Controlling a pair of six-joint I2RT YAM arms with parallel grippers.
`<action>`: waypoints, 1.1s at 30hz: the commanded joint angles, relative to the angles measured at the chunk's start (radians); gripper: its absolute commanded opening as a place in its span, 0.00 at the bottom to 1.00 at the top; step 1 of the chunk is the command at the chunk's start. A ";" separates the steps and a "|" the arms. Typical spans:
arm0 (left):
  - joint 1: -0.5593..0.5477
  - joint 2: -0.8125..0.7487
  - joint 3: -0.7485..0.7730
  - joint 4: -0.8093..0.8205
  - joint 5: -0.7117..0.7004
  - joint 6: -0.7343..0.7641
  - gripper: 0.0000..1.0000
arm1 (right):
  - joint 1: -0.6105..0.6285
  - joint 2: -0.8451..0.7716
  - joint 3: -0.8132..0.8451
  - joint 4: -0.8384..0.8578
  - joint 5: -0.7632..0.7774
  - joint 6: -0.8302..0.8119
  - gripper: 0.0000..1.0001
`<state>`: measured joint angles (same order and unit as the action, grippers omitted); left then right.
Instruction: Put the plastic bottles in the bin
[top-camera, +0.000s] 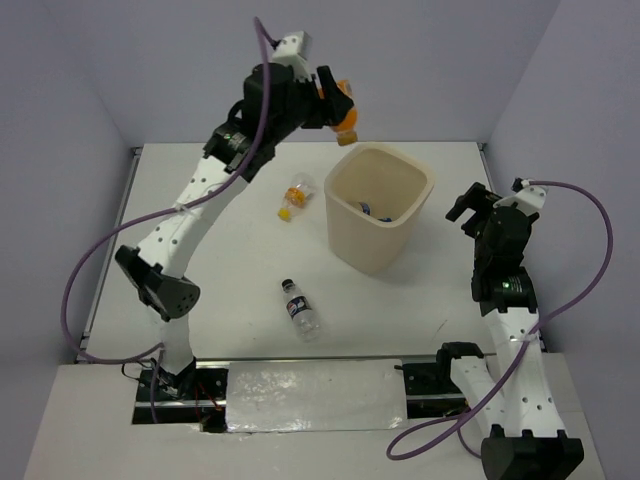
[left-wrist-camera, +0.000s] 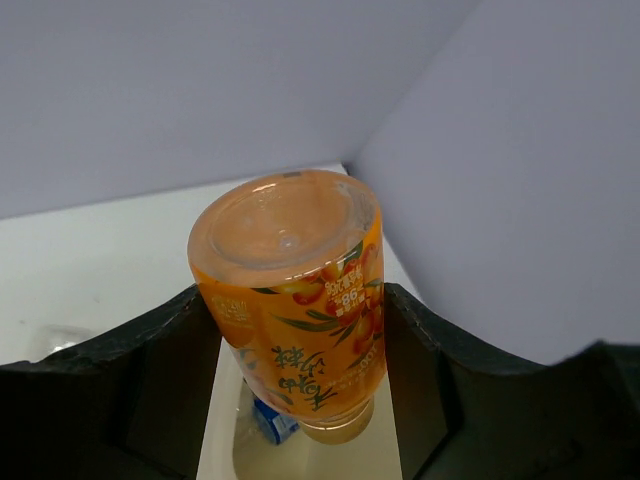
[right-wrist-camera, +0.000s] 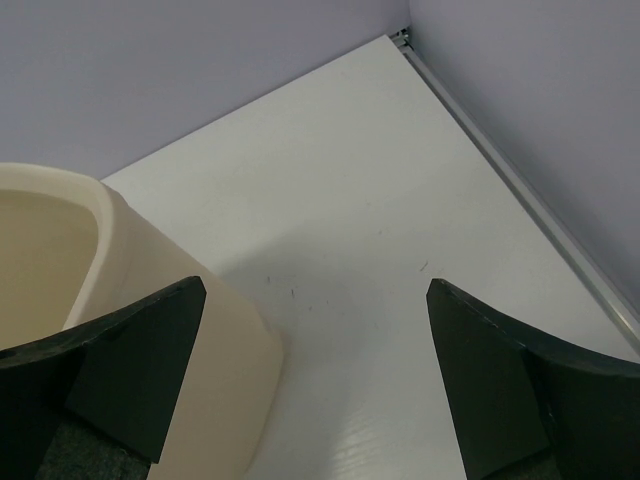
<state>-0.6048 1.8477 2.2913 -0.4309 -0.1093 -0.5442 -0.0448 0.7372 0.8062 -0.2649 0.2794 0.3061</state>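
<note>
Hanging upper centre, the left gripper (top-camera: 340, 103) clamps the orange bottle (left-wrist-camera: 290, 290), base up, neck down, above the bin (top-camera: 378, 260)'s far-left rim; the right gripper (right-wrist-camera: 315, 290) gapes wide at the bin's right.

Item (top-camera: 366, 209) inside bin (top-camera: 372, 248) partly hidden, unidentifiable.

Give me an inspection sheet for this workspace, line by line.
Surface: white table, flat.
Job's things: orange-labelled plastic bottle held over tall cream plastic bin; blue-labelled item inside; dark-capped clear bottle and yellow-capped clear bottle lying on table.
Clutter: nothing seen.
Pincers: left pincer shut on orange bottle; right pincer open, empty, beside bin.
Cables: purple cables loop off both arms.
Surroundings: lilac walls.
</note>
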 joint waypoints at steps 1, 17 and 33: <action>-0.033 0.056 -0.006 0.118 0.167 0.030 0.41 | -0.007 -0.036 -0.002 0.052 0.038 -0.019 1.00; -0.090 0.147 0.017 0.113 0.119 0.007 0.99 | -0.007 -0.055 -0.004 0.089 -0.043 -0.025 1.00; 0.060 -0.083 -0.214 0.087 0.074 0.012 0.99 | 0.210 0.091 0.381 -0.005 -0.049 -0.288 1.00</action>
<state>-0.6418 1.8671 2.1483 -0.3801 -0.0357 -0.5045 0.0937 0.7959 1.0649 -0.2558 0.1955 0.1303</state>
